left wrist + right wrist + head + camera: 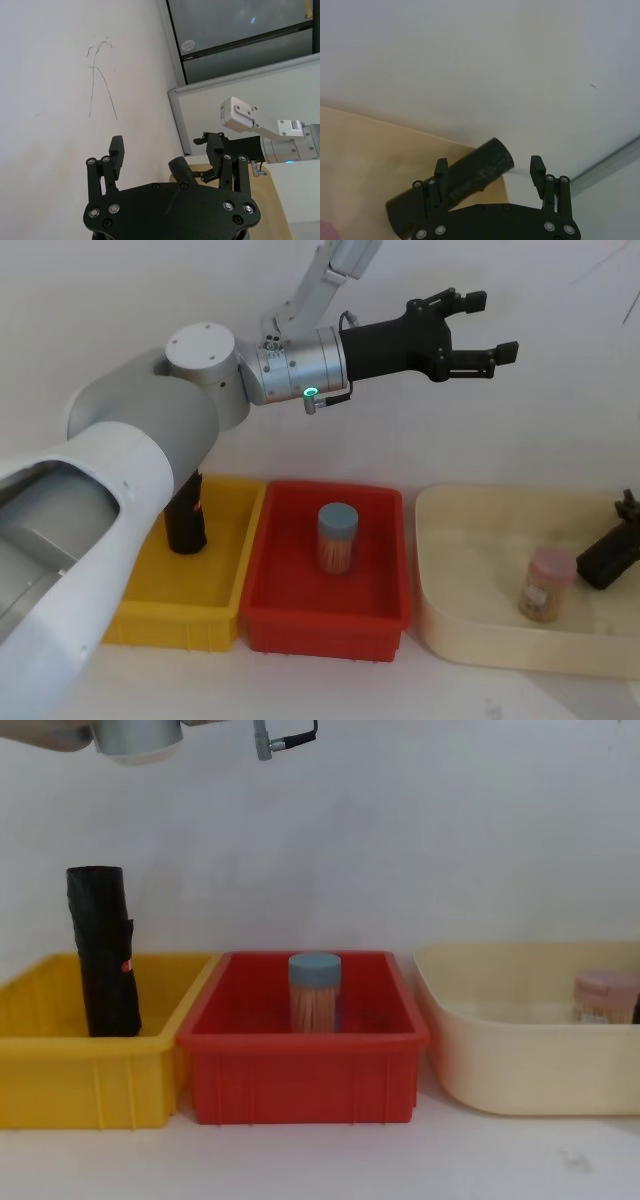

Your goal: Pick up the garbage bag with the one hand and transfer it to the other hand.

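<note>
The garbage bag (102,952) stands upright in the yellow bin (60,1072) at the desk's left end, rising above the bin's rim. It looks light and fairly firm as a roll, though its wrinkled film could slip; gripping around the exposed upper half seems safest. The left hand (478,328) hovers high above the red bin (330,625), fingers apart. The right hand (612,552) rests over the cream tub (470,645), fingers spread, empty.

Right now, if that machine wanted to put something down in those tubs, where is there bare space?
The red bin has floor free around the blue-lidded jar. The yellow bin is bare in front of the garbage bag. The cream tub is open left of the pink-lidded jar; its right end is crowded by a black cylinder.
</note>
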Controlling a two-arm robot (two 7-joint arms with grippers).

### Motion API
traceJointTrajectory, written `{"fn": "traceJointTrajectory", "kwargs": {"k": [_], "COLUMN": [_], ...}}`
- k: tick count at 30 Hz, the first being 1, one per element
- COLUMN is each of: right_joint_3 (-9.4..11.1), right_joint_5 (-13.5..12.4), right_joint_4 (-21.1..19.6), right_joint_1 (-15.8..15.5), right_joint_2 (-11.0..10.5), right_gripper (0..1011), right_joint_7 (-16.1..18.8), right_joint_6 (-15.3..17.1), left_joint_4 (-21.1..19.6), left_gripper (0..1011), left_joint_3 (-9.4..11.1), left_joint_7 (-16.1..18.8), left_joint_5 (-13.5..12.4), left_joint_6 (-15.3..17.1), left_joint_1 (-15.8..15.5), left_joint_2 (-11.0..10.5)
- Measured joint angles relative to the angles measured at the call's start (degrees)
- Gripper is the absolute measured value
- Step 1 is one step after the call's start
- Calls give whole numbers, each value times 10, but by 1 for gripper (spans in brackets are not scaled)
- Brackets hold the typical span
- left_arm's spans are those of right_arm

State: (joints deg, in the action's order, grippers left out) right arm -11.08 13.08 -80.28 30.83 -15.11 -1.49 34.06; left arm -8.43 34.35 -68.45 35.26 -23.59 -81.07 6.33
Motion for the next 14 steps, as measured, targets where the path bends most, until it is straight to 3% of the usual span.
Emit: {"fn": "traceJointTrajectory", "kwargs": {"k": [14], "right_joint_3": [5], "right_joint_5": [7], "right_joint_4": [6], "right_joint_1": [-3], "right_joint_2": [-4], "right_gripper": [999], "right_joint_7": [-8], "right_joint_6": [9], "left_joint_4": [0], "left_gripper": [1001], "left_joint_3": [0], "left_joint_7": [0], "left_joint_5": [0], "left_joint_6": [0], "left_joint_1": [0], "left_joint_2": [0]}}
